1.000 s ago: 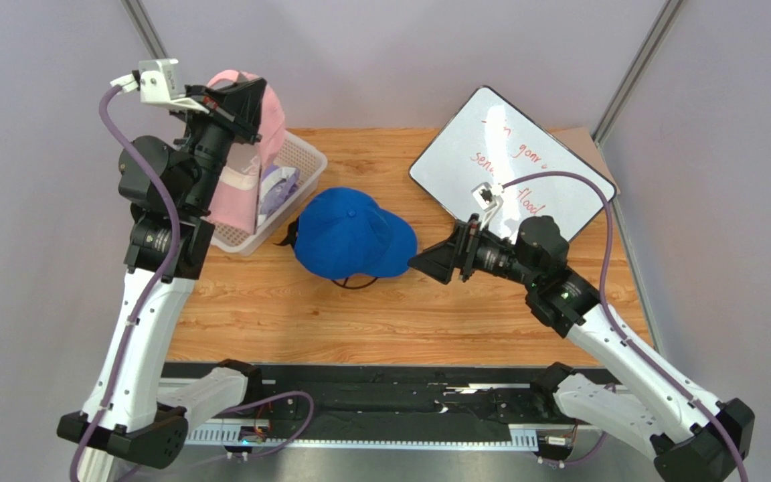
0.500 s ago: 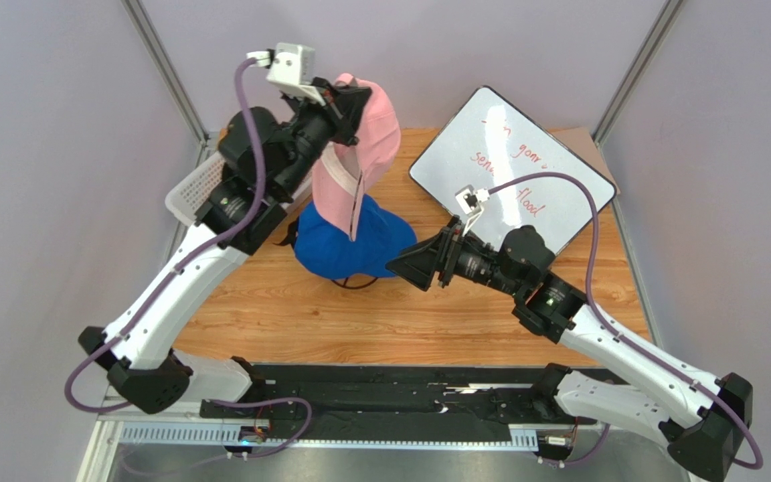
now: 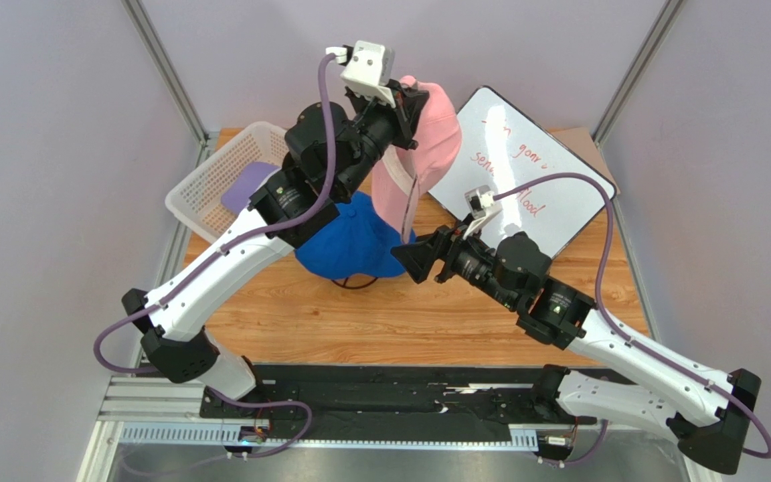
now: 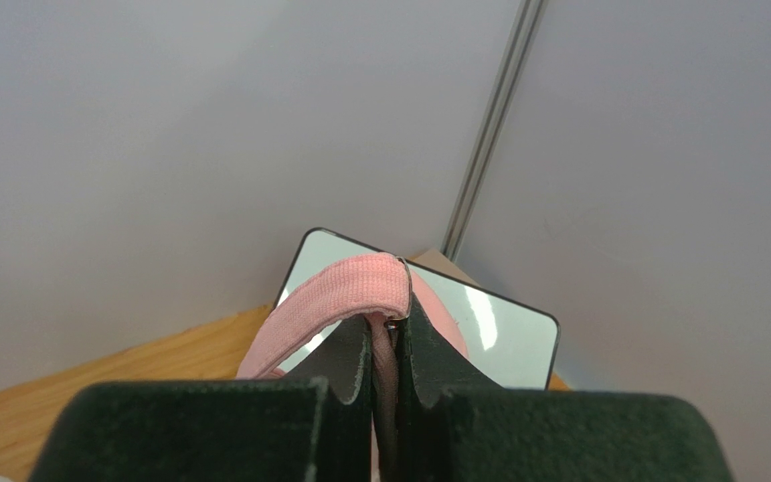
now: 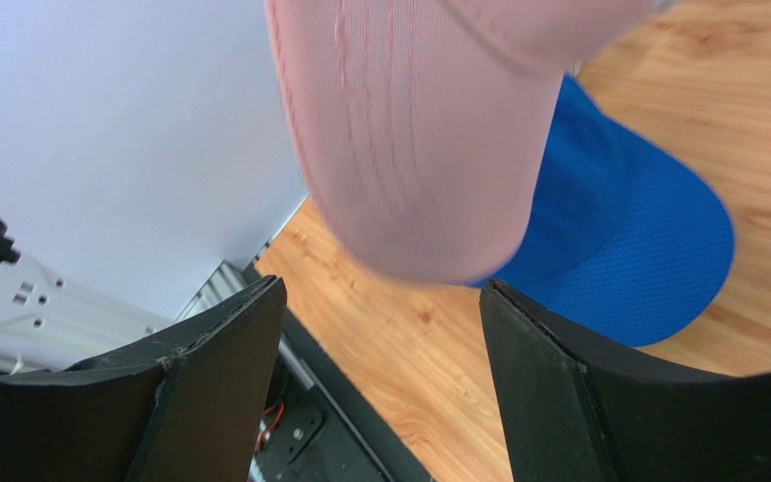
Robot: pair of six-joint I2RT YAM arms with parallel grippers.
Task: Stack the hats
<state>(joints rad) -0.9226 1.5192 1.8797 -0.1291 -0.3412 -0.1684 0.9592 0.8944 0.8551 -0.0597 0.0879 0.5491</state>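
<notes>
Left end effector [image 4: 388, 323] pinches soft pink cap [image 4: 344, 289].

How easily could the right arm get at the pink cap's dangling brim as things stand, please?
Probably easily: the brim of the pink cap hangs before the open right claw, with nothing between them.

Table [image 3: 289, 311]: light wood planks, spread in front of me.
Basket [image 3: 194, 187]: white plastic mesh, at my far left, jutting past the table's left edge.
Whiteboard [image 3: 550, 166]: black-rimmed, lying askew at my far right, with red handwriting I cannot read.
Cardboard [image 3: 583, 143]: a brown corner showing behind the whiteboard.
Walls [image 3: 48, 151]: plain pale grey around me.
</notes>
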